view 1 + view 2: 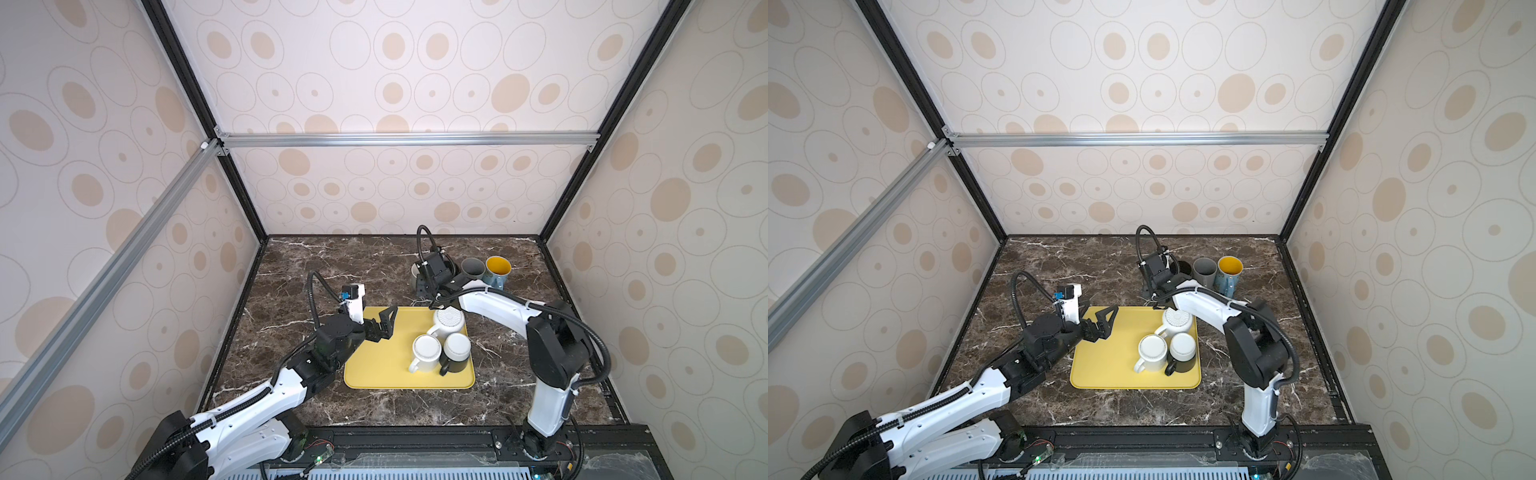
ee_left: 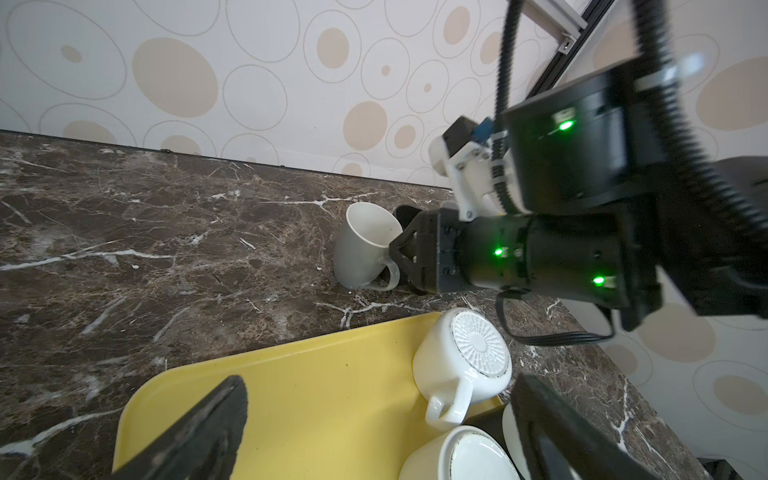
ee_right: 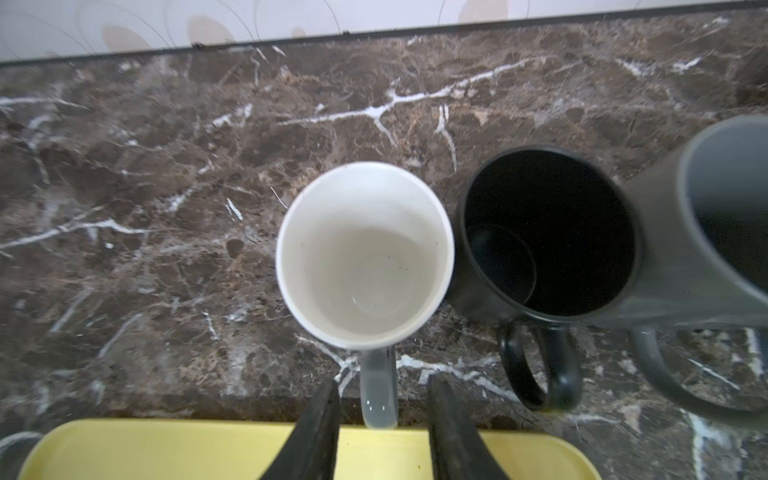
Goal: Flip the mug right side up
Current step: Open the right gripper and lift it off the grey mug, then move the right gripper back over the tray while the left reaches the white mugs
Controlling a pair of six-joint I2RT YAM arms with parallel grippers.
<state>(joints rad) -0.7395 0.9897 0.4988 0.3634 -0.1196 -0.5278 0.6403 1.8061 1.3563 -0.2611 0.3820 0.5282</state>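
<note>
Now the right pincer [image 3: 382,384] is standing partly open, gripping nothing: the white mug [image 3: 361,253] is sitting upright on the marble tabletop [image 3: 166,166] just ahead of its fingertips [image 3: 324,407], handle [image 3: 379,395] between them, clear of both. Releasing well, I judge, means backing straight off without clipping that handle or nudging the mug into the black mug [image 3: 548,232] alongside. The left pincer [image 2: 380,388] is hanging wide open, empty.
</note>
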